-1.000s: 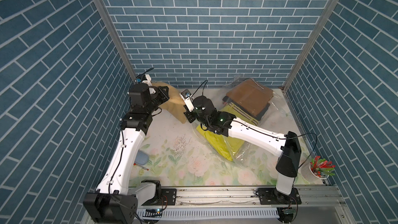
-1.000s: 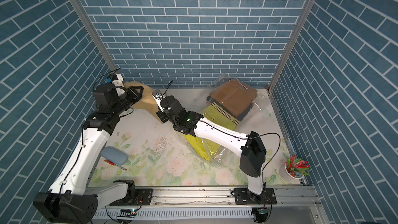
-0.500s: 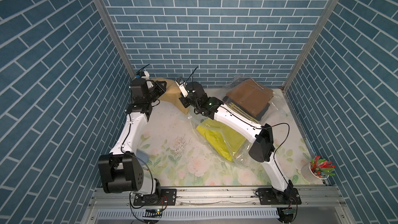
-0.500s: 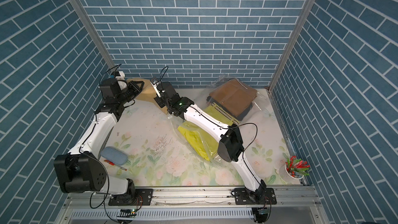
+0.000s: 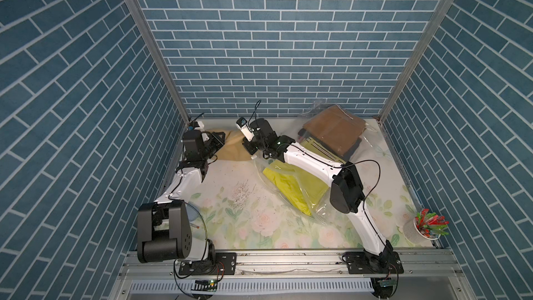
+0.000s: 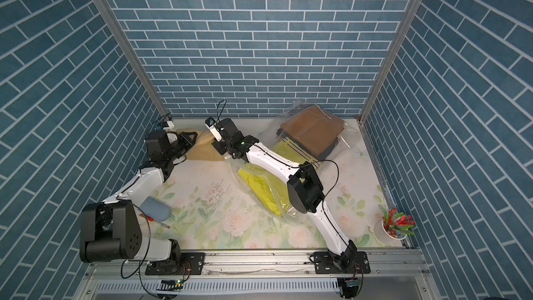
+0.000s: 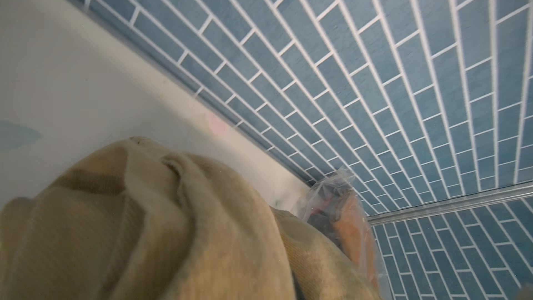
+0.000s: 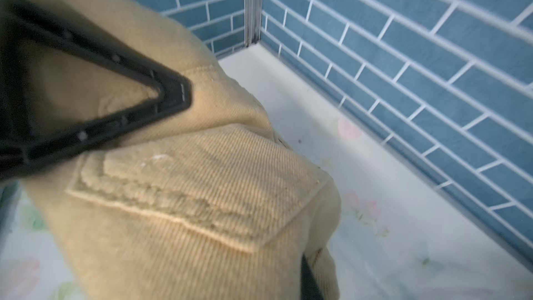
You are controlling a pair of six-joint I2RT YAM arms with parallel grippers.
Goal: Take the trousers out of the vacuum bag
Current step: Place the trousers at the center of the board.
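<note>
**A:** Beside the large see-through crinkly plastic vacuum bag [image 5: 318, 210], on its left-arm side: item one, khaki ribbed cloth trousers [image 5: 235, 152], wholly outside the bag.

**B:** Entered. Left gripper [image 5: 220, 137]: clenched on the khaki ribbed cloth trousers at the end farthest from the bag. Right gripper [image 5: 248, 149]: by our reading, grasping the same cloth at the end nearest the bag.

**A:** Inside the bag: lime-yellow folded trousers [image 5: 291, 186]. At its far end: mustard-brown folded trousers [image 5: 334, 128].

**B:** Handling note. We judge the step in hand to be setting the khaki pair down clear of the bag. We would lower both grippers together and let go only once the cloth rests on the pale floral table mat [image 5: 259, 226]. The right forearm crosses above the bag, so we would lift it away rather than drag the plastic.

**A:** View notes. Both top views give us the layout but hide the jaws. The right wrist view adds a sewn pocket patch [image 8: 196, 186] and a black triangular finger [image 8: 176, 93] lying on the cloth. The left wrist view shows only bunched folds.
</note>
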